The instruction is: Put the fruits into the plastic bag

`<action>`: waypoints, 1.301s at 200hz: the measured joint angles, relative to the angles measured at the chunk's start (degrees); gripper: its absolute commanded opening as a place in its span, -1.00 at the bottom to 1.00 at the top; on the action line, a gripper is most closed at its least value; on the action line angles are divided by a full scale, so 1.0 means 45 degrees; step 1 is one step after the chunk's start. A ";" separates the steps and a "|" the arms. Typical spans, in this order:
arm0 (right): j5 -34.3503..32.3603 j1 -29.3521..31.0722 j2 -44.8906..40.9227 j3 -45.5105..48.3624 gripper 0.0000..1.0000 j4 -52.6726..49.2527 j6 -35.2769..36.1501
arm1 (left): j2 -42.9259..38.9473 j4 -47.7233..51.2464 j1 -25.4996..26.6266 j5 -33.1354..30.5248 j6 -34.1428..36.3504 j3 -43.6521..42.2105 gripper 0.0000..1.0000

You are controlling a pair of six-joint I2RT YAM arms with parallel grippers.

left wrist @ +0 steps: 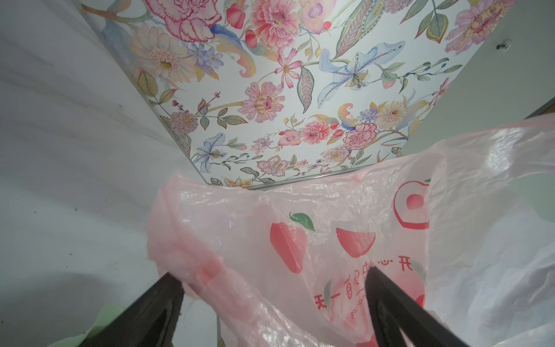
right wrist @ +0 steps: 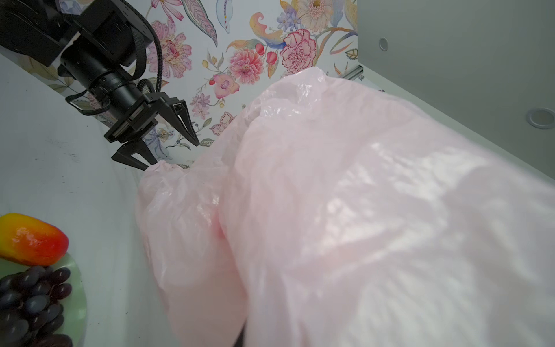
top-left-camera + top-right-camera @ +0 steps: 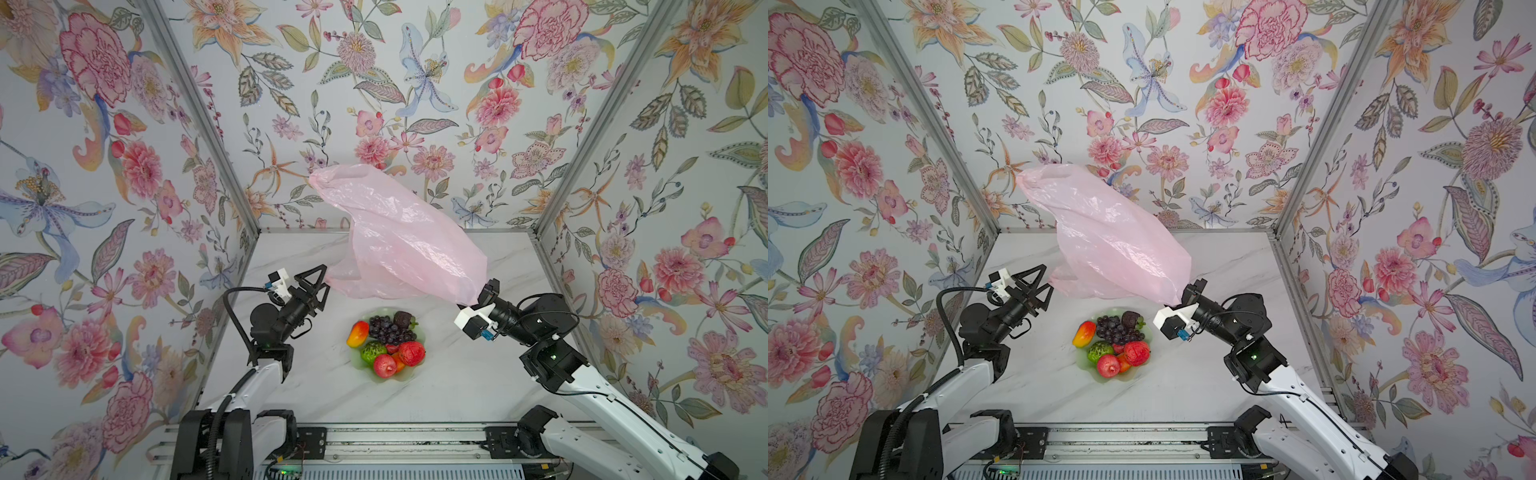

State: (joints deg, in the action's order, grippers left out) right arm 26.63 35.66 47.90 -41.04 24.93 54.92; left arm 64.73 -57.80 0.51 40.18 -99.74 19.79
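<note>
**Bag-opening step: no fruit loaded yet**

Right pincer (image 3: pixel 482 293) is clamped on a bunched end of the plastic bag (image 3: pixel 395 237), holding it aloft over the tabletop (image 3: pixel 332 386) behind the plate (image 3: pixel 409 376). Left pincer (image 3: pixel 327 282) is spread wide, with a bag handle between its jaws, ungripped. All fruits (image 3: pixel 386 345) sit on the plate. Next, by my reading: close left on the handle and pull the mouth apart.
</note>
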 measured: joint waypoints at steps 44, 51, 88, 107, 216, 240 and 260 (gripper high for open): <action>0.0311 0.0024 -0.0457 0.0491 -1.00 -0.0063 0.0063 | 0.0704 -0.0374 -0.0019 0.0437 -0.0758 -0.0170 0.85; 0.0325 0.0044 -0.0510 0.0559 -1.00 -0.0068 0.0073 | 0.0801 -0.0447 -0.0019 0.0520 -0.0840 -0.0170 0.82; 0.0335 0.0063 -0.0806 0.0835 -1.00 -0.0112 0.0097 | 0.1700 -0.1302 0.0117 0.0942 -0.1467 -0.0170 0.62; 0.0330 0.0063 -0.0874 0.0923 -1.00 -0.0102 0.0107 | 0.2181 -0.1787 0.0408 0.1049 -0.1802 -0.0141 0.59; -0.0019 0.0073 -0.1078 0.1666 -0.47 0.1132 -0.0505 | 0.3551 -0.3939 0.1292 0.0957 -0.2739 0.0219 -1.00; -0.0442 0.0073 -0.0510 0.2195 0.16 0.2569 -0.1491 | 0.3546 -0.3473 0.1224 0.0884 -0.2458 0.1132 -1.00; -0.1180 0.0073 0.0151 0.2569 0.34 0.3653 -0.2764 | 0.3478 -0.2055 0.1005 0.0986 -0.1554 0.2715 -1.00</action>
State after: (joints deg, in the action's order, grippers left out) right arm 21.32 35.99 48.58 -29.47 41.36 42.48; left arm 80.38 -67.05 5.04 44.62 -106.74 32.01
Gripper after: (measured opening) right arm 0.639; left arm 0.043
